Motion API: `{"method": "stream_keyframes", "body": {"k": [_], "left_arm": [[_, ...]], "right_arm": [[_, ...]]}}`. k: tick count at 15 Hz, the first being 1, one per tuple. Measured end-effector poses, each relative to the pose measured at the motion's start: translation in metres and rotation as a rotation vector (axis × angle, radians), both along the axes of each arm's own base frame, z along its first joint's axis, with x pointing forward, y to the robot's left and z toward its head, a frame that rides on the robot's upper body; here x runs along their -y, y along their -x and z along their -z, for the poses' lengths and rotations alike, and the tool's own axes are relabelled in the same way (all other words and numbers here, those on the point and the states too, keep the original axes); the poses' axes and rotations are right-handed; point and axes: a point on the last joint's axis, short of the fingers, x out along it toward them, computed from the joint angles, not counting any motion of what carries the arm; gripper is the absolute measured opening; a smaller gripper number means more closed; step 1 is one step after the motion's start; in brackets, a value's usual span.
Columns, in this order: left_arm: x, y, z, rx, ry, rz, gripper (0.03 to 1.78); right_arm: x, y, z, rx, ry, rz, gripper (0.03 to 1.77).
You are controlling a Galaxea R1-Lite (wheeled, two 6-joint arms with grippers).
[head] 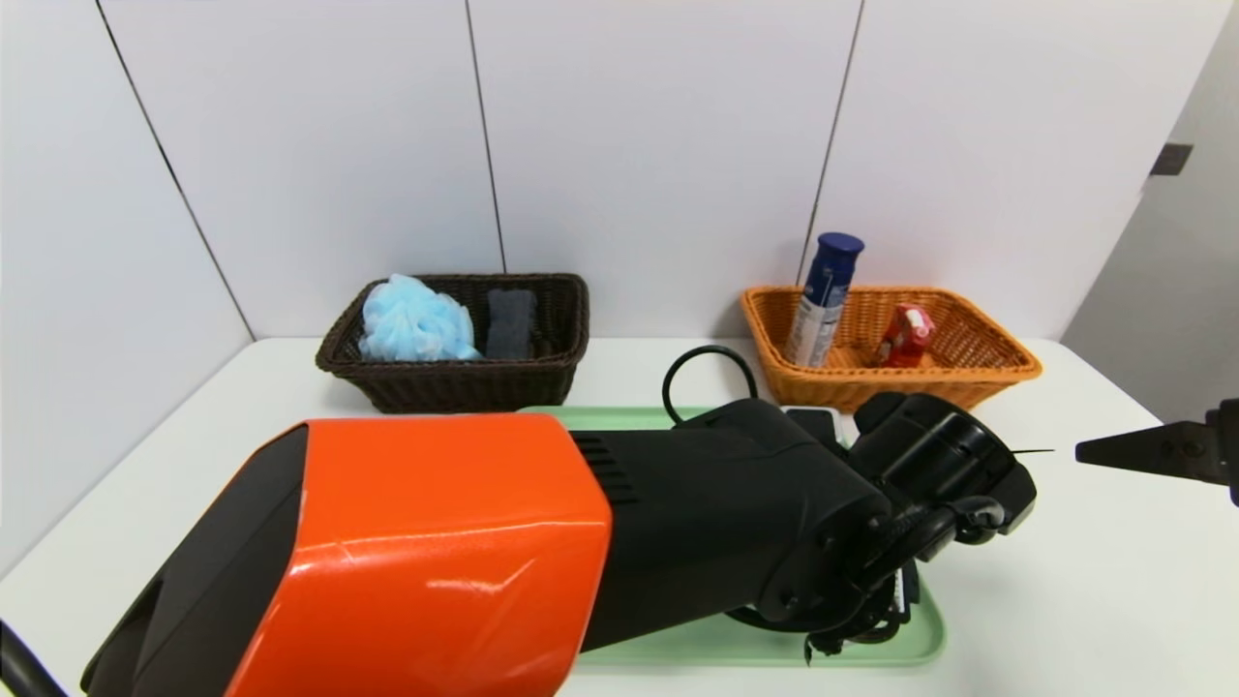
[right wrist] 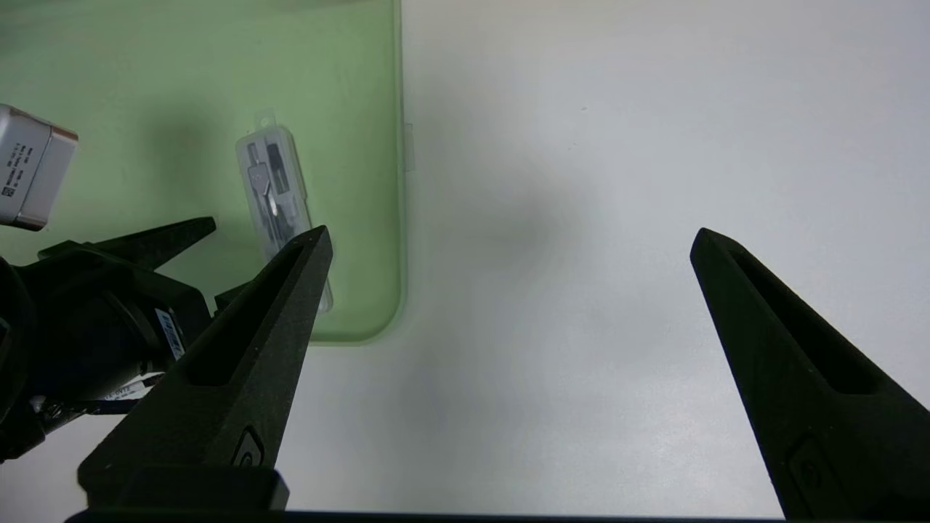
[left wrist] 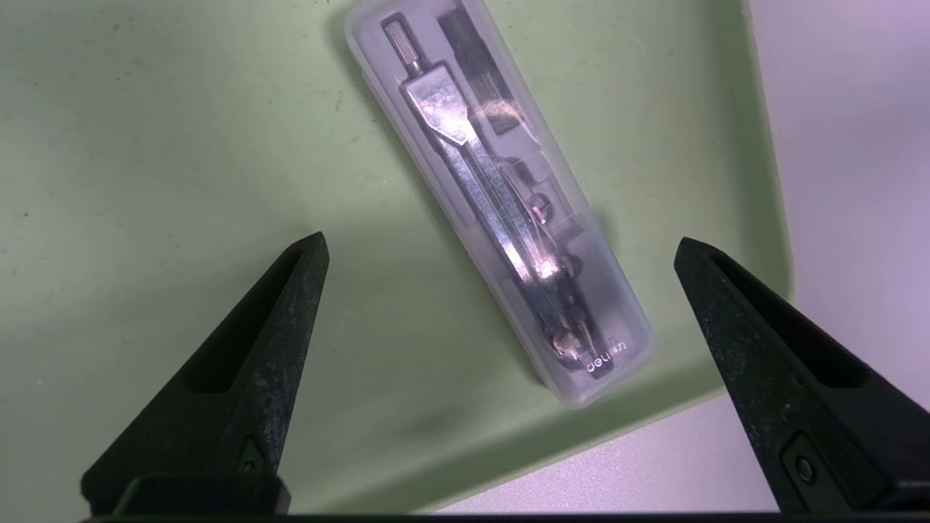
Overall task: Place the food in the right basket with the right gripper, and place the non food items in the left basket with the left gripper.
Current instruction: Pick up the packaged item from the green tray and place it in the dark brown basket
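I'm hovering my left pincer (left wrist: 498,243), spread wide, over the compass case (left wrist: 494,196) lying flat near the green tray's (left wrist: 145,145) corner, long axis running diagonally between my fingers. My right pincer (right wrist: 508,240) is hanging released beside the tray.

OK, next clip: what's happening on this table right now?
The left claw hangs open over a clear plastic case holding a metal compass, which lies near a corner of the pale green tray. It has not gripped it yet. The right claw is open over bare white table beside the tray, holding nothing. The dark brown wicker basket and orange wicker basket already hold items.
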Motion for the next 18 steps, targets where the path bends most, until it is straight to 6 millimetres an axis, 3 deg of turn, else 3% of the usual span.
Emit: {"method": "stream_keyframes", "body": {"k": [18], "left_arm": [[0.004, -0.007, 0.015, 0.154, -0.172, 0.066, 1.69]], "right_arm": [[-0.001, -0.007, -0.005, 0.079, -0.011, -0.008, 1.71]]}}
